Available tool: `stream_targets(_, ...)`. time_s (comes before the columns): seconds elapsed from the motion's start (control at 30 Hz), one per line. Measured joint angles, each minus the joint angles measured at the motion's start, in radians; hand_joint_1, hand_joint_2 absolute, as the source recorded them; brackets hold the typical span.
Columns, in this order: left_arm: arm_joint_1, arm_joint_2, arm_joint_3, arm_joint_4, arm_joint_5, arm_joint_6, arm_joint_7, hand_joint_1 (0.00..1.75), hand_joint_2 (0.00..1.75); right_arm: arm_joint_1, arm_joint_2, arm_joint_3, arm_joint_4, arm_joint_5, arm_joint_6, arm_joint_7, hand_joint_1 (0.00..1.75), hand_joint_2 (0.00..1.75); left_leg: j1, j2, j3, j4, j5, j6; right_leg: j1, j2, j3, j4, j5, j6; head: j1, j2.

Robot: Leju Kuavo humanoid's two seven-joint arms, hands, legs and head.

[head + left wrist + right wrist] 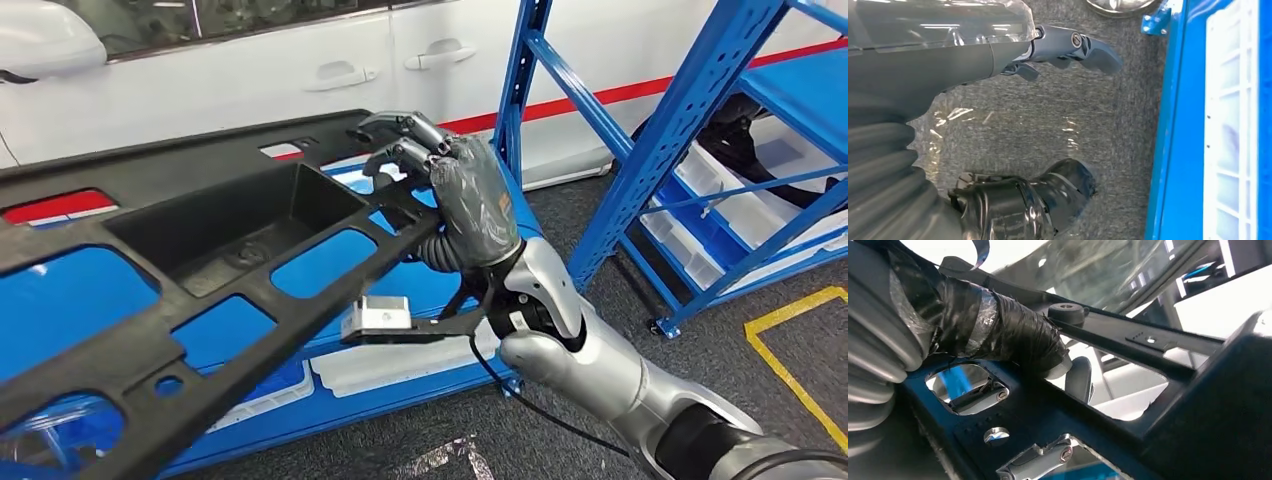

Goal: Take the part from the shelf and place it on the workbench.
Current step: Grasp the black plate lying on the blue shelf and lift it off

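The part (pixel 200 250) is a long black plastic panel with several cut-outs and a deep pocket, and it runs tilted from the lower left to the middle of the head view. My right hand (pixel 465 195) grips its right end, fingers hooked over a bar and thumb underneath. In the right wrist view the tape-wrapped thumb (pixel 998 325) presses on the part's frame (pixel 1158 405), and fingers (pixel 1040 460) show through the cut-outs. My left hand (pixel 923 70) hangs above grey carpet, fingers (pixel 1073 45) and thumb (pixel 1048 192) apart with nothing between them.
A blue shelf (pixel 420 290) with white trays lies under the part. A second blue rack (pixel 690 120) with white bins (pixel 740 200) stands at the right. A white car (pixel 250 70) is behind. Yellow floor tape (pixel 790 350) marks the carpet at the right.
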Motion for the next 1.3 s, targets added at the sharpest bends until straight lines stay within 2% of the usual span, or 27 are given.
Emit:
stream_targets(0.07,0.005,0.003,0.005,0.0,0.003,-0.014,0.008,0.0,1.75,0.02,-0.008,0.0,-0.018,-0.041,0.006,-0.015,1.75,1.75,-0.002,0.002,-0.009,0.0,0.007,0.007,0.0,-0.001,-0.043,0.126,-0.073,0.002,0.0,0.0)
stream_targets(0.1,0.008,0.005,0.007,0.0,0.006,-0.019,0.011,0.0,1.75,0.032,-0.01,0.0,-0.023,-0.061,0.008,-0.023,1.75,1.75,-0.002,0.002,-0.015,0.003,0.01,0.007,0.0,-0.001,-0.058,0.18,-0.095,0.003,0.0,0.0)
stream_targets(0.13,0.012,0.007,0.007,0.0,0.01,-0.022,0.014,0.0,1.75,0.045,-0.011,0.0,-0.026,-0.081,0.01,-0.032,1.75,1.75,-0.002,0.002,-0.022,0.007,0.012,0.006,-0.001,-0.001,-0.058,0.2,-0.098,0.005,0.0,0.0)
stream_targets(0.17,0.017,0.008,0.008,0.0,0.014,-0.025,0.016,0.0,1.75,0.056,-0.013,0.0,-0.029,-0.1,0.011,-0.042,1.75,1.75,-0.001,0.002,-0.03,0.012,0.015,0.004,-0.003,-0.001,-0.038,0.181,-0.084,0.007,0.001,0.0)
stream_targets(0.23,0.025,0.009,0.009,0.0,0.02,-0.03,0.019,0.0,1.75,0.068,-0.014,0.0,-0.035,-0.132,0.01,-0.059,1.75,1.75,0.001,0.0,-0.049,0.028,0.021,-0.004,-0.008,-0.002,0.042,0.056,-0.041,0.011,0.0,0.0)
stream_targets(0.3,0.031,0.015,0.01,0.0,0.027,-0.033,0.021,0.0,1.75,0.077,-0.015,0.0,-0.04,-0.149,0.01,-0.074,1.75,1.75,-0.001,-0.003,-0.064,0.043,0.026,-0.015,-0.005,0.003,0.093,-0.031,-0.016,0.008,0.0,0.0)
stream_targets(0.43,0.045,0.028,0.013,0.0,0.038,-0.035,0.022,0.0,1.75,0.092,-0.015,0.002,-0.044,-0.165,0.01,-0.097,1.75,1.75,-0.003,-0.009,-0.081,0.051,0.034,-0.036,-0.005,0.006,0.078,-0.04,0.005,-0.019,-0.003,0.0)
stream_targets(0.5,0.051,0.031,0.015,0.001,0.044,-0.035,0.022,0.0,1.75,0.094,-0.015,0.004,-0.044,-0.169,0.011,-0.102,1.75,1.75,0.001,-0.006,-0.104,0.105,-0.033,-0.046,-0.007,0.003,0.057,-0.043,0.026,-0.033,-0.007,0.0)
stream_targets(0.57,0.052,0.033,0.018,0.001,0.048,-0.034,0.022,0.0,1.75,0.097,-0.015,0.005,-0.044,-0.174,0.011,-0.105,1.75,1.75,0.001,-0.004,-0.133,0.221,-0.132,-0.053,-0.005,0.001,0.034,-0.043,0.046,-0.039,-0.011,0.0)
stream_targets(0.6,0.052,0.034,0.02,0.001,0.048,-0.034,0.023,0.0,1.75,0.099,-0.015,0.006,-0.044,-0.178,0.011,-0.105,1.75,1.75,0.001,-0.004,-0.14,0.276,-0.16,-0.054,-0.002,-0.001,0.022,-0.043,0.055,-0.041,-0.012,0.0)
stream_targets(0.63,0.052,0.034,0.021,0.001,0.048,-0.034,0.023,0.0,1.75,0.1,-0.015,0.007,-0.044,-0.182,0.011,-0.106,1.75,1.75,0.001,-0.004,-0.135,0.31,-0.165,-0.052,0.001,-0.002,0.009,-0.042,0.064,-0.042,-0.012,0.0)
stream_targets(0.67,0.052,0.035,0.023,0.001,0.048,-0.034,0.023,0.0,1.75,0.102,-0.015,0.007,-0.044,-0.185,0.012,-0.107,1.75,1.75,-0.001,-0.004,-0.114,0.311,-0.151,-0.047,0.005,-0.004,-0.003,-0.042,0.073,-0.042,-0.013,0.0)
stream_targets(0.73,0.051,0.036,0.024,0.001,0.049,-0.033,0.023,0.0,1.75,0.103,-0.015,0.008,-0.044,-0.188,0.012,-0.109,1.75,1.75,-0.008,-0.004,-0.022,0.216,-0.109,-0.027,0.011,-0.006,-0.021,-0.042,0.09,-0.043,-0.013,0.0)
stream_targets(0.8,0.049,0.039,0.025,0.001,0.049,-0.033,0.022,0.0,1.75,0.103,-0.015,0.008,-0.044,-0.188,0.012,-0.11,1.75,1.75,-0.018,-0.004,0.077,0.076,-0.108,-0.004,0.014,-0.008,-0.028,-0.046,0.106,-0.039,-0.013,0.0)
stream_targets(0.83,0.048,0.041,0.026,0.0,0.049,-0.033,0.022,0.0,1.75,0.103,-0.015,0.008,-0.044,-0.188,0.012,-0.11,1.75,1.75,-0.023,-0.004,0.103,0.032,-0.114,0.003,0.011,-0.01,-0.027,-0.05,0.114,-0.034,-0.014,0.0)
stream_targets(0.87,0.047,0.042,0.028,0.0,0.049,-0.033,0.022,0.0,1.75,0.103,-0.015,0.008,-0.044,-0.188,0.012,-0.111,1.75,1.75,-0.027,-0.004,0.111,0.011,-0.114,0.007,0.009,-0.011,-0.027,-0.057,0.124,-0.028,-0.015,0.0)
stream_targets(0.93,0.048,0.043,0.032,0.0,0.049,-0.033,0.021,0.0,1.75,0.104,-0.015,0.008,-0.044,-0.19,0.012,-0.111,1.75,1.75,-0.028,-0.002,0.109,-0.014,-0.085,0.013,0.005,-0.011,-0.026,-0.07,0.135,-0.017,-0.017,0.0)
stream_targets(0.97,0.048,0.043,0.034,0.0,0.05,-0.033,0.021,0.0,1.75,0.104,-0.015,0.008,-0.043,-0.193,0.012,-0.112,1.75,1.75,-0.025,0.001,0.107,-0.028,-0.068,0.018,0.005,-0.01,-0.031,-0.063,0.118,-0.013,-0.017,0.0)
stream_targets(1.0,0.048,0.043,0.035,0.0,0.05,-0.033,0.021,0.0,1.75,0.104,-0.015,0.008,-0.043,-0.199,0.012,-0.114,1.75,1.75,-0.021,0.004,0.102,-0.04,-0.05,0.02,0.006,-0.008,-0.041,-0.037,0.082,-0.01,-0.017,0.0)
stream_targets(1.07,0.048,0.043,0.035,0.0,0.053,-0.034,0.021,0.0,1.75,0.104,-0.014,0.008,-0.043,-0.218,0.012,-0.12,1.75,1.75,-0.018,0.007,0.077,-0.043,-0.025,0.023,0.004,-0.007,-0.068,0.073,-0.018,-0.004,-0.018,0.0)
stream_targets(1.1,0.048,0.043,0.036,0.0,0.056,-0.035,0.021,0.0,1.75,0.105,-0.014,0.008,-0.043,-0.23,0.011,-0.124,1.75,1.75,-0.017,0.007,0.059,-0.038,-0.016,0.022,0.002,-0.007,-0.079,0.135,-0.049,0.001,-0.018,0.0)
stream_targets(1.13,0.049,0.043,0.037,0.0,0.059,-0.037,0.021,0.0,1.75,0.107,-0.014,0.008,-0.043,-0.243,0.01,-0.129,1.75,1.75,-0.016,0.008,0.04,-0.031,-0.007,0.019,-0.001,-0.007,-0.081,0.181,-0.055,0.006,-0.018,0.0)
stream_targets(1.17,0.049,0.043,0.037,0.0,0.062,-0.039,0.021,0.0,1.75,0.108,-0.014,0.008,-0.043,-0.259,0.009,-0.136,1.75,1.75,-0.014,0.009,0.02,-0.021,0.001,0.015,-0.004,-0.007,-0.069,0.199,-0.038,0.011,-0.018,0.0)
stream_targets(1.2,0.049,0.043,0.038,0.0,0.065,-0.042,0.021,0.0,1.75,0.109,-0.014,0.008,-0.043,-0.276,0.007,-0.143,1.75,1.75,-0.011,0.009,-0.002,-0.008,0.007,0.01,-0.007,-0.007,-0.041,0.183,-0.009,0.017,-0.018,0.0)
stream_targets(1.23,0.049,0.043,0.039,0.0,0.067,-0.044,0.021,0.0,1.75,0.109,-0.014,0.008,-0.043,-0.294,0.006,-0.15,1.75,1.75,-0.007,0.009,-0.022,0.008,0.012,0.005,-0.012,-0.007,0.001,0.135,0.01,0.023,-0.018,0.0)
stream_targets(1.27,0.049,0.045,0.04,0.0,0.07,-0.045,0.02,0.0,1.75,0.109,-0.014,0.008,-0.043,-0.312,0.004,-0.157,1.75,1.75,-0.006,0.008,-0.043,0.026,0.014,-0.002,-0.013,-0.007,0.049,0.071,0.009,0.028,-0.018,0.0)
stream_targets(1.3,0.05,0.046,0.041,0.0,0.072,-0.045,0.019,0.0,1.75,0.11,-0.014,0.008,-0.043,-0.329,0.001,-0.163,1.75,1.75,-0.007,0.007,-0.058,0.042,0.017,-0.008,-0.012,-0.006,0.083,0.02,-0.002,0.026,-0.02,0.0)
